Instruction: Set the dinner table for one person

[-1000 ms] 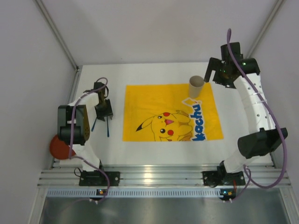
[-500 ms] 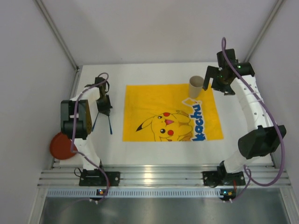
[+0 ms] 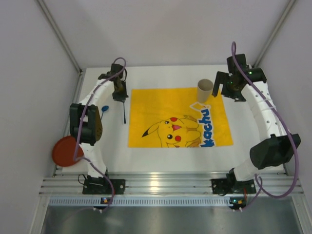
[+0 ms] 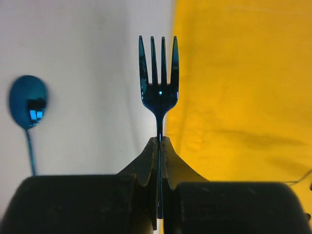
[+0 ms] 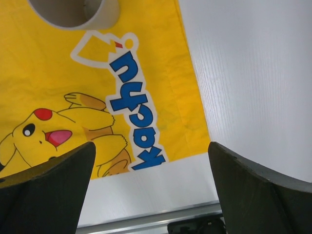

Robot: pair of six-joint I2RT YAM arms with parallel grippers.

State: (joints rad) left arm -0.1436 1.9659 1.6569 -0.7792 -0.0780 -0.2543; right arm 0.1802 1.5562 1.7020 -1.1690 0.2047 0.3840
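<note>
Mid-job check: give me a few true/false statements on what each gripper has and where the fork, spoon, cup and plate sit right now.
1. The left gripper is shut on the blue fork. True.
2. The right gripper holds the cup. False: its fingers are spread with nothing between them, and the cup stands at the far right corner of the yellow mat.
3. The blue spoon lies on the mat. False: it lies on the white table, left of the mat.
4. The red plate is off the mat, at the table's left edge beside the left arm. True.
</note>
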